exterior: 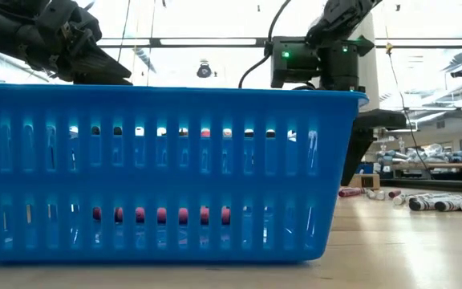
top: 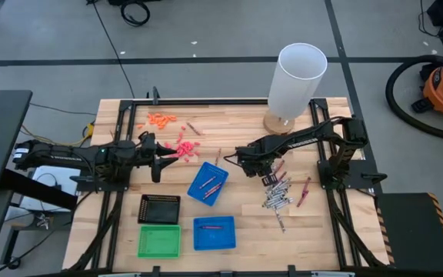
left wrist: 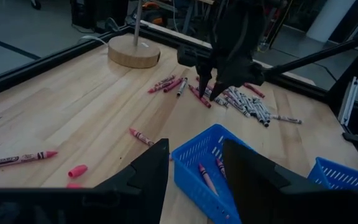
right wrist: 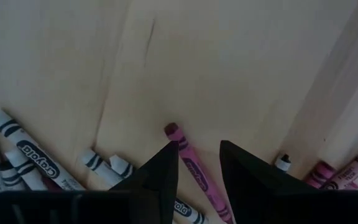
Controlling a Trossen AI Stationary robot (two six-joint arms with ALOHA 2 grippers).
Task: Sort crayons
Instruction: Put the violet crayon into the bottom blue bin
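Note:
Grey and red crayons (top: 278, 192) lie in a loose pile on the wooden table, right of centre. My right gripper (top: 254, 167) points down over the pile's far left end, open. One magenta crayon (right wrist: 194, 168) lies flat on the wood in the gap of the right gripper (right wrist: 197, 149), untouched as far as I can see. A tilted blue tray (top: 208, 183) holds a few red crayons (left wrist: 206, 176). My left gripper (top: 160, 158) hovers open left of that tray, holding nothing.
A second blue tray (top: 214, 232), a green tray (top: 160, 241) and a black tray (top: 160, 208) sit near the front edge. A white cylinder (top: 298, 81) on a wooden disc stands at the back. Orange bits (top: 160, 119), pink bits (top: 184, 148) and stray crayons (left wrist: 17, 160) lie far left.

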